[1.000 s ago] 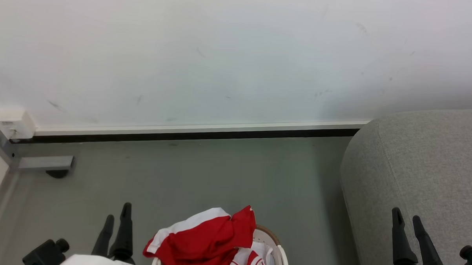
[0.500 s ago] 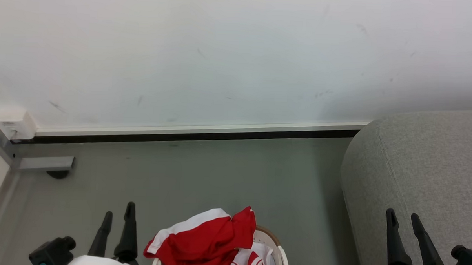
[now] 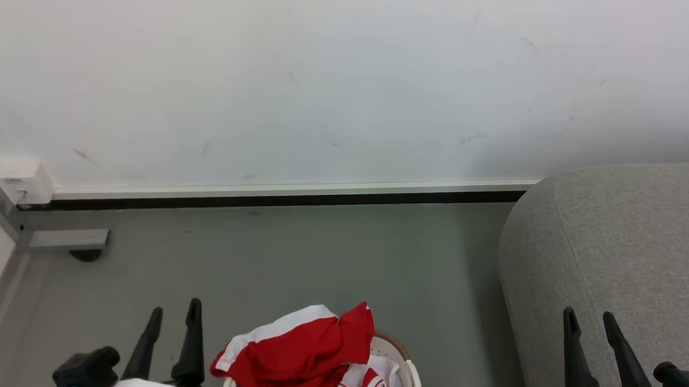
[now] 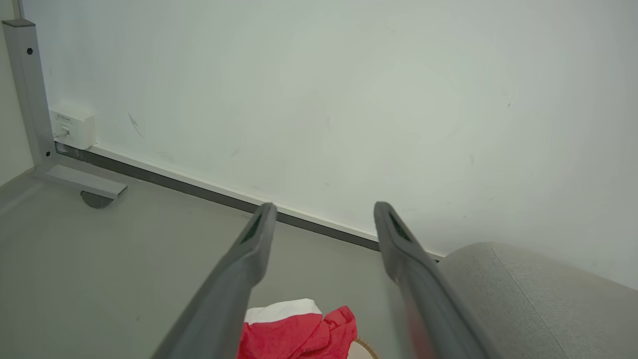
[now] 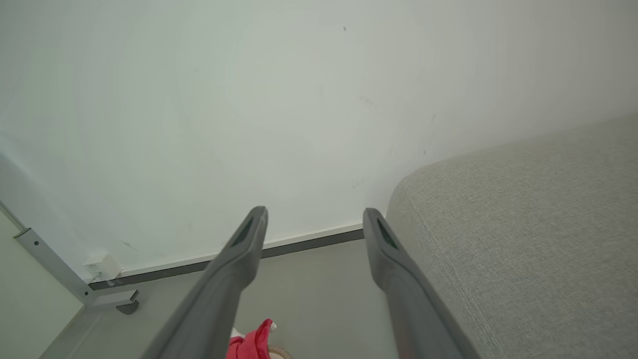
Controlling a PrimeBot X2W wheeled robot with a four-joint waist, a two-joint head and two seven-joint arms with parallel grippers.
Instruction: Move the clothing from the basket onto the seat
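Clothing (image 3: 299, 349): red garments with white bands, heaped in the basket (image 3: 410, 372) at the bottom centre of the head view. The pile rises above the rim and drapes over its left side. A red-and-white striped piece lies lower, against the basket's right wall.
Basket: off-white, perforated and brown-rimmed. It stands on the grey floor (image 3: 296, 255) between the two grippers, near the seat (image 3: 617, 254) but apart from it.
Seat: grey fabric with a rounded corner and one seam curving down its side. It fills the right of the head view, and its far end reaches toward the wall (image 3: 325, 90).
Left gripper (image 3: 175, 306): low, just left of the basket and over bare floor, with its fingers pointing at the wall. The jaws stand moderately apart with nothing between them. In its wrist view the red pile shows below the gap.
Right gripper (image 3: 589, 312): at the lower right, seen against the seat's near side. The jaws are parted about as wide as the left's and hold nothing.
Wall: white and lightly scuffed, with a pale skirting (image 3: 287, 187) over a dark strip along its foot.
Corner: a white socket box (image 3: 21, 181) sits at the far left beside a grey metal post (image 4: 27, 89). The post's foot (image 3: 68, 238) lies flat on the floor.
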